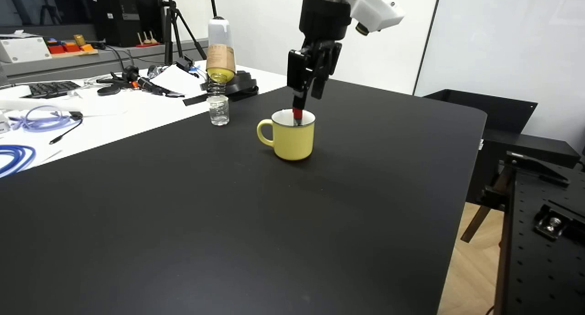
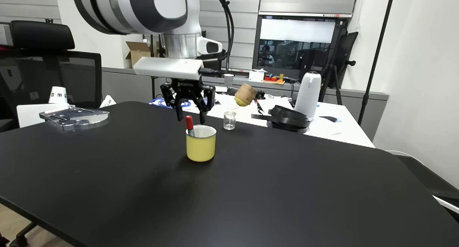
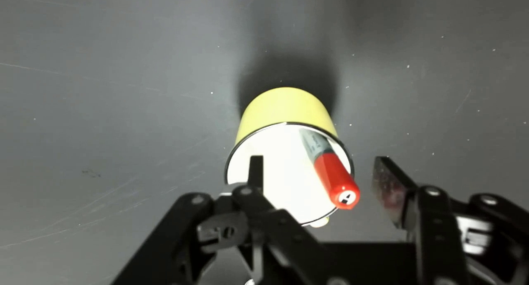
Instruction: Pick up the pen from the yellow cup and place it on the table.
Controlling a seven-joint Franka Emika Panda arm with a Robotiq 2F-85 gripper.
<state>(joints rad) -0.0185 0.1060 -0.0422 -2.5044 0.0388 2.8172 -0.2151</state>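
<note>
The yellow cup [image 1: 293, 143] stands upright on the black table [image 1: 228, 223]; it also shows in an exterior view [image 2: 200, 146] and in the wrist view [image 3: 287, 105]. The pen [image 3: 334, 175] leans inside the cup against the rim, its red cap up and out, its grey body going down into the cup. The pen also shows in both exterior views [image 1: 297, 114] [image 2: 189, 123]. My gripper [image 3: 320, 163] is open above the cup, pointing down, with the red cap between its fingers in the wrist view and touching neither there. It shows in both exterior views [image 1: 308, 98] [image 2: 191, 118].
A small clear container [image 2: 229, 120] stands behind the cup, near the table's far edge. A clear plastic plate-like object [image 2: 75, 117] lies at the far left. The white table [image 1: 109, 118] beside holds cables, a keyboard and a black strap-like object [image 2: 288, 118].
</note>
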